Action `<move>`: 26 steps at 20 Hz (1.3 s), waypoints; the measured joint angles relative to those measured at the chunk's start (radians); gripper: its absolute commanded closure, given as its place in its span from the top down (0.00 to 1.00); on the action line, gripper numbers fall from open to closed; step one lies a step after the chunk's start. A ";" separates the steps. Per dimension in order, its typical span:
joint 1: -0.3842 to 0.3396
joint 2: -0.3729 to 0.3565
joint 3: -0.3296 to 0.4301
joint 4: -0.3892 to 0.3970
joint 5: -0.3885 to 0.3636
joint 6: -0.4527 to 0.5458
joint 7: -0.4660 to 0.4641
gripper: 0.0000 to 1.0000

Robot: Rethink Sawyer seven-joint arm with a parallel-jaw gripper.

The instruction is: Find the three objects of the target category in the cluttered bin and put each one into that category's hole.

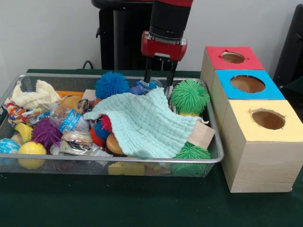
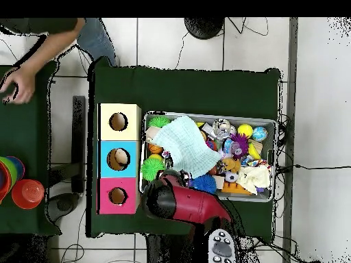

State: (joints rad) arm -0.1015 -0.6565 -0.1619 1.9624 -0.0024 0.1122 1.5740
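Table (image 1: pixel 142 203) draped in dark green cloth.

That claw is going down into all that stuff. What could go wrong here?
The hand is coming down right at the edge of the mint washcloth, so it may snag cloth instead of a toy. The cloth also hides things beneath it. The green spiky ball sits close beside and could get knocked.
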 measured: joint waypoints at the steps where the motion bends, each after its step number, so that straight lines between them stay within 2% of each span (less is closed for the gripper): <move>1: 0.000 0.017 0.000 -0.012 0.000 -0.007 0.000 1.00; 6: -0.009 0.095 0.000 -0.071 0.000 -0.045 0.000 1.00; 11: -0.020 0.138 0.000 -0.118 0.000 -0.081 0.000 1.00; 26: -0.040 0.151 0.004 -0.158 0.000 -0.084 0.000 1.00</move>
State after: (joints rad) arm -0.1413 -0.5054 -0.1578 1.8039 -0.0022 0.0283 1.5740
